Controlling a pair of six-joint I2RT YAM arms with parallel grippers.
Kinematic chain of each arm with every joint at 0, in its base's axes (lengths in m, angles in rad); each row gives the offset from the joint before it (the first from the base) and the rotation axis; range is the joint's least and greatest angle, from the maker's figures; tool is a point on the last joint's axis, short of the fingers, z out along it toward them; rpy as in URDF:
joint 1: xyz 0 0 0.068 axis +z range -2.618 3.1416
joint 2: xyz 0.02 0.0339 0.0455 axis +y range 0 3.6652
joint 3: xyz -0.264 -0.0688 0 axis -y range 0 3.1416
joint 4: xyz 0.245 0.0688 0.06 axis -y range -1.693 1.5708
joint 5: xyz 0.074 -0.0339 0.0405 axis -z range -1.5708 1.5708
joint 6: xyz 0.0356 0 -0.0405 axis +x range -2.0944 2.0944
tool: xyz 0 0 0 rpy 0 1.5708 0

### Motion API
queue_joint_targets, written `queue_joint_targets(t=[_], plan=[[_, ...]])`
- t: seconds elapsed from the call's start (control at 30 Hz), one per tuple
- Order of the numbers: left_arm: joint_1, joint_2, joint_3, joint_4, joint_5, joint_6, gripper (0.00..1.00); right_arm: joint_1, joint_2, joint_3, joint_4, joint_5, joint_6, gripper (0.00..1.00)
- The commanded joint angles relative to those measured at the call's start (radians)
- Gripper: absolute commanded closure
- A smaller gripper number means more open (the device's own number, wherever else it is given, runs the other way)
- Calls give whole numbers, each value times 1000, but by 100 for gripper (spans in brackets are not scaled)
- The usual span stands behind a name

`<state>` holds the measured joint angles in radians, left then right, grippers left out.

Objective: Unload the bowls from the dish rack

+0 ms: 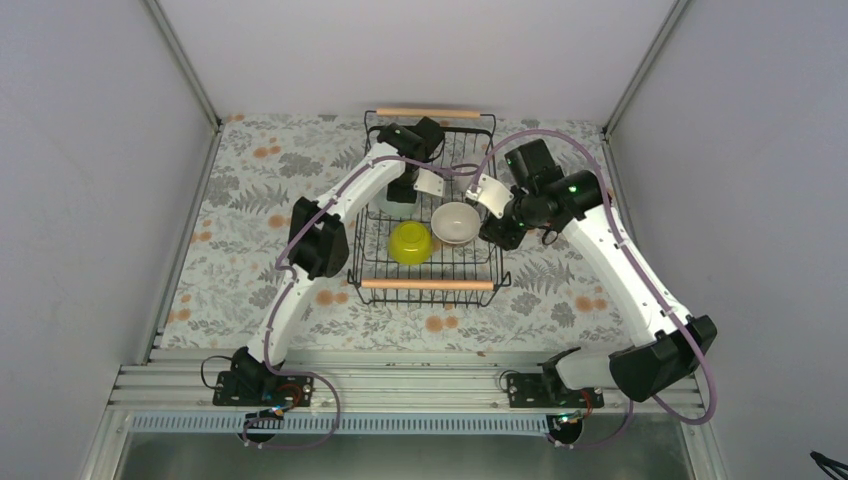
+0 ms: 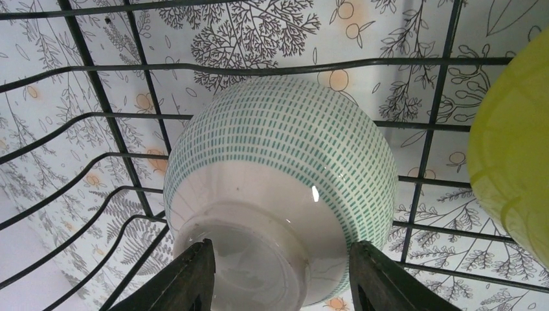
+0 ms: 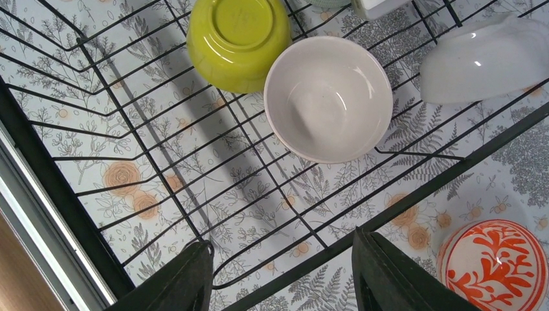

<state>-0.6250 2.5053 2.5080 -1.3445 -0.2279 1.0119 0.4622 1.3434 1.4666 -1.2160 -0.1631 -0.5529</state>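
Three bowls show plainly in the dish rack (image 3: 414, 197), which sits mid-table. A teal-dashed bowl (image 2: 285, 149) is at approx 9 o'clock inside it, a yellow-green bowl (image 1: 410, 242) at 7, and a white bowl (image 1: 455, 222) just right of centre.

Step in hand, I'd say, is the left gripper (image 2: 281, 245) taking the teal one. Its jaws stand apart either side of the bowl's foot ring; can't tell if they pinch yet. To do it well:
- Centre both fingers on the foot and close squarely. The glaze looks slick, so a skewed bite could slip.
- Lift straight up till clear of the wires and of the yellow-green bowl, which is close by at 3 o'clock in the wrist view.

Teal bowl is upside down, w/ its foot toward the wrist camera and its mouth on the wires, so its axis is roughly vertical. Yellow-green bowl is also inverted; white bowl is mouth-up.

Rack's long axis looks to run 12–6 in the top view, w/ wooden handles at the far (image 1: 430, 113) and near (image 1: 427, 285) ends. That's a judgement, given the camera angle.

Right gripper (image 3: 281, 240) hangs over the rack's rim, jaws spread, nothing between. A red-patterned bowl (image 3: 495, 265) sits mouth-up on the floral table (image 1: 250, 170) outside the rack, at 5 o'clock in that view.
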Motion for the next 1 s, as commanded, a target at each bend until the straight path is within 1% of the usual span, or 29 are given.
queue_joint_targets(t=[0.0,0.13,0.23,0.33,0.47,0.5,0.63,0.67,0.83,0.97], plan=[[-5,9,-1,-12,-25,11,49,-11,-14,-17,19,-14,-8,47],[-5,5,12,-12,-33,3,53,-11,-22,-15,27,-15,-7,48],[-6,3,31,-12,-41,-3,60,-14,-30,-9,31,-6,-5,48],[-6,-2,36,-12,-48,-1,64,-17,-35,2,32,-6,-5,48],[-6,-1,36,-12,-55,-3,67,-20,-40,6,32,-15,-2,47],[-5,3,40,-9,-62,-7,62,-20,-40,5,31,-19,-2,47],[-7,28,84,-10,-82,-24,30,-20,-42,-6,27,-26,-2,47],[-7,28,87,-5,-85,-25,26,-20,-43,-10,27,-26,-4,48],[-7,17,73,-5,-86,-13,16,-22,-46,-17,26,-25,-7,48],[-4,26,49,-11,-79,17,16,-23,-45,-19,25,-36,-11,48]])
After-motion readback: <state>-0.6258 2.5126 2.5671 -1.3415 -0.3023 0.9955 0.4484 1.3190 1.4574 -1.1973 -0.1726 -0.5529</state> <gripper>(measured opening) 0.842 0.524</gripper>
